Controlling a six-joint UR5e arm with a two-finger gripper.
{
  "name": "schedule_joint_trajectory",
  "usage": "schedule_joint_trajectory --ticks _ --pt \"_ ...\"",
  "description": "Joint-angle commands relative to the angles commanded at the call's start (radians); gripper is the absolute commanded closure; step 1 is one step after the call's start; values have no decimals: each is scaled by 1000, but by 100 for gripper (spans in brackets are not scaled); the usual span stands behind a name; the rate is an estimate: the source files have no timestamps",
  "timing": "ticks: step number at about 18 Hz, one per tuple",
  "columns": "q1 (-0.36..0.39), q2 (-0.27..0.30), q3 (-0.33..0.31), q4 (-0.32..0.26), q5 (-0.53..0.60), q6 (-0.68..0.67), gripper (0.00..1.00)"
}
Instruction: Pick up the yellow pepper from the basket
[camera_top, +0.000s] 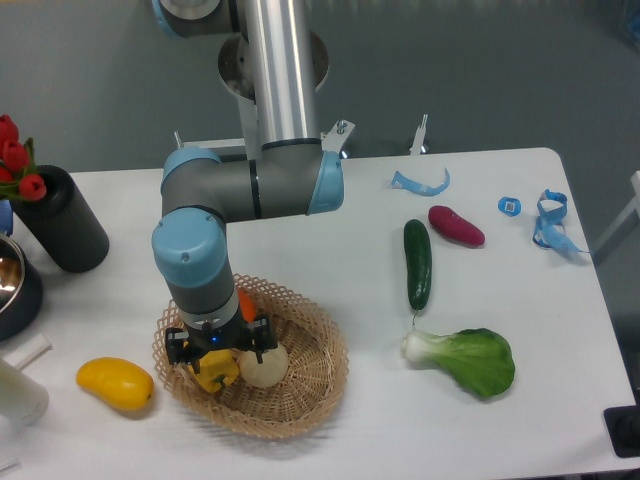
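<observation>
My gripper sits down in the basket over the yellow pepper, pale onion beside it; can't tell if it's clamped.

The basket is showing rough tan wicker; the yellow pepper is looking waxy and glossy. The arm's upper tube is gleaming like brushed metal, above a smooth matt white table.

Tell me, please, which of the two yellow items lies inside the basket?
The lumpy yellow pepper, right under the gripper in the basket. The smooth oval yellow fruit lies outside on the table.
</observation>
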Motion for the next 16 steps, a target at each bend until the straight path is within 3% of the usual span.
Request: schedule_joint_trajectory --ticks 5,11,14,16 --pt "-2 0 98 -11 72 133 0" --pt "-3 14 80 -14 78 140 0" --pt "-6 22 43 -20 74 53 0" --pt "-6 26 52 -20 58 32 0"
